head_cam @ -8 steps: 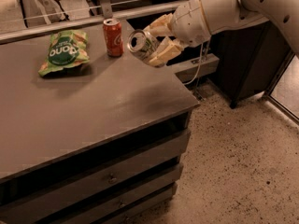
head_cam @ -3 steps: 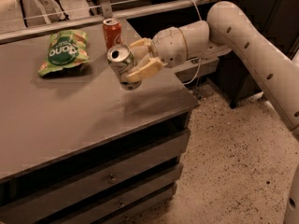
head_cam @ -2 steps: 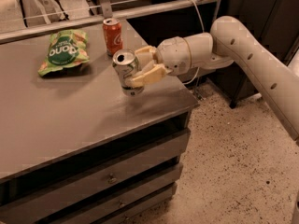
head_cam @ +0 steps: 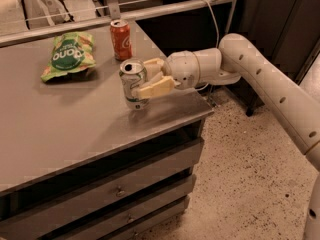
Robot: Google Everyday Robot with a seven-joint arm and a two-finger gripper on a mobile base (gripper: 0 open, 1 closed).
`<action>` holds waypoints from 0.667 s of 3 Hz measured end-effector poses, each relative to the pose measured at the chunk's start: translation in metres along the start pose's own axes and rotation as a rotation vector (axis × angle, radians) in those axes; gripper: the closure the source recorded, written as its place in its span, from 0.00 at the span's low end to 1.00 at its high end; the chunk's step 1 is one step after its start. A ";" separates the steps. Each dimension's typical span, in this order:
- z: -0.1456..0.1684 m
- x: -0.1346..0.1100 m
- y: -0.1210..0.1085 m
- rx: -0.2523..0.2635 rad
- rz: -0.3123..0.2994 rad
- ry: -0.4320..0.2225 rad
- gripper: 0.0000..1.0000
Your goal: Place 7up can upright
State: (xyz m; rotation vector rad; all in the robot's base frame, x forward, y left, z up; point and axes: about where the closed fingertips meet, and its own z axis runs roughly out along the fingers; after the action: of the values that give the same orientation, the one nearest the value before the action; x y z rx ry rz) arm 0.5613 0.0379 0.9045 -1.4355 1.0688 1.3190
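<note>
There are two soda cans at the surface [head_cam: 75, 134]: one 7up can [head_cam: 132, 86] near the right edge and one orange-red can [head_cam: 121, 39] by the far right corner. One green snack bag [head_cam: 67, 55] lies toward the far edge, left of the orange-red can, which makes three things in all. One arm [head_cam: 260, 79] reaches in over the right edge with one gripper [head_cam: 141, 77], whose two fingers [head_cam: 156, 87] are closed on either side of the 7up can.

I see dim, orange light. The gripper [head_cam: 143, 78], clasping the 7up can [head_cam: 131, 84] over the worktop [head_cam: 75, 134], casts soft shadow.
</note>
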 end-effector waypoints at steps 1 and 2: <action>-0.004 0.007 0.001 0.008 0.040 0.001 0.81; -0.009 0.014 0.003 0.032 0.075 -0.004 0.50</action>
State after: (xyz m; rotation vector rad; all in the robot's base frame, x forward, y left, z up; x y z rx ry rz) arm 0.5612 0.0278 0.8907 -1.3807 1.1455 1.3510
